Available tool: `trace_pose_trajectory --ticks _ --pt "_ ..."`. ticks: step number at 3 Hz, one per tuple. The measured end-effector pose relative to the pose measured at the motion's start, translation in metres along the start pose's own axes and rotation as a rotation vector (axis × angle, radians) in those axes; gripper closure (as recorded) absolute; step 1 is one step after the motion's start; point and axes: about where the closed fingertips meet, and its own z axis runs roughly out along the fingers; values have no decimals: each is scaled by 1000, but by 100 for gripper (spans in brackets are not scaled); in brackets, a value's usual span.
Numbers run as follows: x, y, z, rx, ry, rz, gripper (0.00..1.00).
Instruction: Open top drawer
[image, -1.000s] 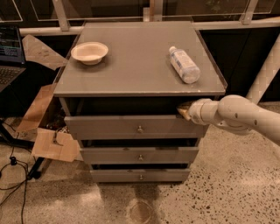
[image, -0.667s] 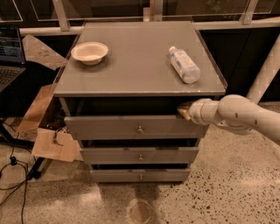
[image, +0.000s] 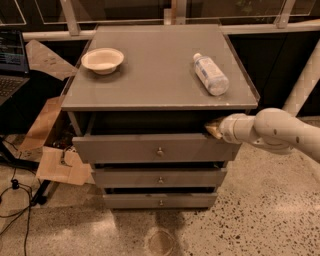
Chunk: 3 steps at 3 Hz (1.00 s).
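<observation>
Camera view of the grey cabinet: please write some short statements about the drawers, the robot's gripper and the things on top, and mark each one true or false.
1. The top drawer is pulled out partway, with a dark gap behind its front. True.
2. The gripper is at the round knob in the middle of the top drawer. False: it is at the right end of the drawer front's upper edge, and nothing touches the knob.
3. The bottle stands upright. False: it lies on its side on the right part of the cabinet top.
4. A bowl sits on the left part of the cabinet top. True.
</observation>
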Motion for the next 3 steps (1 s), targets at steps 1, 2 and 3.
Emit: trace_pose_trajectory --ticks 1,2,3 --pt "5 7 -11 -38 10 12 100" --pt "3 7 -7 -39 9 11 100" --pt "-4 2 -2 -49 22 -15 100"
